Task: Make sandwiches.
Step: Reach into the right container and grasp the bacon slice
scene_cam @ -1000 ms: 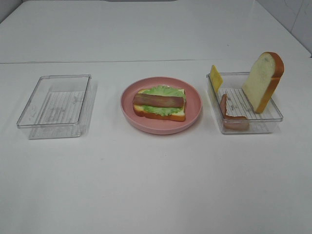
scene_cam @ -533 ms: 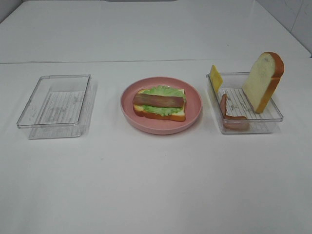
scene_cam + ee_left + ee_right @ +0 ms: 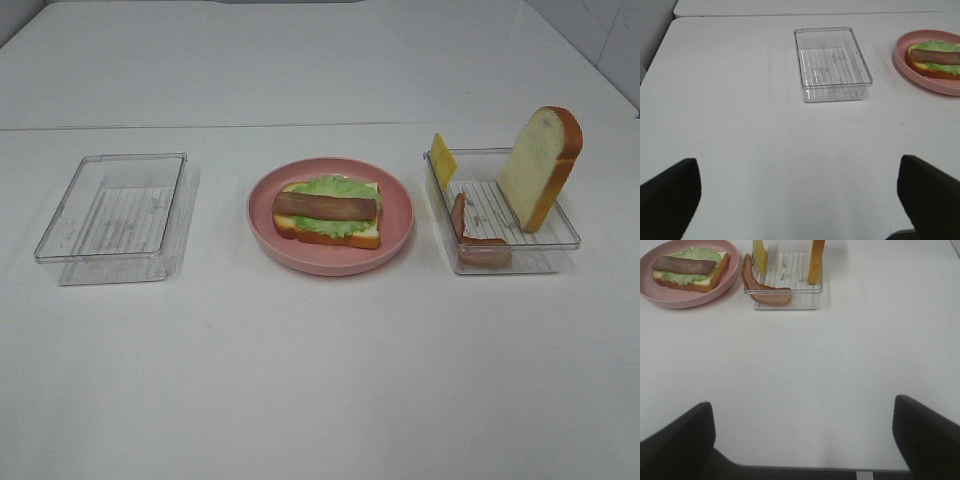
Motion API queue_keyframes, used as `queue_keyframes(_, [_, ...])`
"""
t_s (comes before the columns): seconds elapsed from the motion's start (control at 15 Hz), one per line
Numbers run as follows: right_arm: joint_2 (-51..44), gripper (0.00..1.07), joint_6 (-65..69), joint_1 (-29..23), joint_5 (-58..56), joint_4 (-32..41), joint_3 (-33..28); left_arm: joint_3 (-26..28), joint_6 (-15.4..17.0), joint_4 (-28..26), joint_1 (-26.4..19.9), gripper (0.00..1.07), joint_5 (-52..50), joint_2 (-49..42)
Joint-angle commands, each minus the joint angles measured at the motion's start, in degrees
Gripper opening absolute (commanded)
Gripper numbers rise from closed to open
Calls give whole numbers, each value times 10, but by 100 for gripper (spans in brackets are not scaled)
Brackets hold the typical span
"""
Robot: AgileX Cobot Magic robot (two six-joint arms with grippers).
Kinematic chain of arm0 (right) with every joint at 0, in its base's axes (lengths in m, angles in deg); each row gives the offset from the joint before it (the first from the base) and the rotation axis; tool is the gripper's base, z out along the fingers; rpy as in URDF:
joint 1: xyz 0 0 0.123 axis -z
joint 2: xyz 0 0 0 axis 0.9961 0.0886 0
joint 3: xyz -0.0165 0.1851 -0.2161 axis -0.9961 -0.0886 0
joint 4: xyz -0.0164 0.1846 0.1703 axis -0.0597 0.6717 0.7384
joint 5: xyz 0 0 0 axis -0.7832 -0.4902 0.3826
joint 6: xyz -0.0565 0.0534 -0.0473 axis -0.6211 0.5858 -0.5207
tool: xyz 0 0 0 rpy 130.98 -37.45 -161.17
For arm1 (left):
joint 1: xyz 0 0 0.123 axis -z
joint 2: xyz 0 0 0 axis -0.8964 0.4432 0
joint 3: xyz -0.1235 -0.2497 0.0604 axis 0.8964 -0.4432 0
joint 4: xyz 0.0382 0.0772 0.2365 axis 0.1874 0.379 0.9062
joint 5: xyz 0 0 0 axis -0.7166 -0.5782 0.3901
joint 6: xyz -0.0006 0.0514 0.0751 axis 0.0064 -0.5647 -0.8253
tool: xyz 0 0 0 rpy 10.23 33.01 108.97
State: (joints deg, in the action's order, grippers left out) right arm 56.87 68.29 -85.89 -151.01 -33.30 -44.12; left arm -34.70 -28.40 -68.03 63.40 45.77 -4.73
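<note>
The partly built sandwich sits on a round pink plate (image 3: 330, 262): a bread slice (image 3: 330, 238), green lettuce (image 3: 335, 185) and one reddish-brown meat strip (image 3: 326, 206) on top. The clear right tray (image 3: 545, 258) holds the second bread slice (image 3: 538, 165) leaning upright, a yellow cheese square (image 3: 442, 158) on edge, and meat strips (image 3: 484, 252). Neither gripper shows in the high view. My left gripper (image 3: 800, 200) is open and empty, well back from the plate (image 3: 920, 75). My right gripper (image 3: 802, 440) is open and empty, well back from the right tray (image 3: 805, 299).
An empty clear tray (image 3: 110, 268) stands left of the plate; it also shows in the left wrist view (image 3: 832, 93). All three stand in a row across the white table. A seam crosses the table behind them.
</note>
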Motion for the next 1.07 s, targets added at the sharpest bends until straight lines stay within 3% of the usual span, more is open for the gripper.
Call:
queue_keyframes(0.07, [-12,94,-5,3,5,3,-2,-1,0,-6,-1,100,-6,-13])
queue_keyframes(0.33, [-10,94,-5,3,5,-7,-2,-1,0,-6,-1,100,-6,-13])
queue_keyframes(0.53, [86,94,-5,3,-7,13,17,-1,0,-6,-1,100,-6,-13])
queue_keyframes(0.67, [242,94,-5,3,-7,48,61,-1,0,-6,-1,100,-6,-13])
queue_keyframes(0.8, [339,94,-6,3,-7,68,100,-1,0,-6,-1,100,-6,-13])
queue_keyframes(0.93, [494,94,-29,3,-6,73,176,-1,0,-6,-1,100,-6,-13])
queue_keyframes(1.07, [576,94,-48,3,15,72,215,-1,0,-6,-1,100,-6,-13])
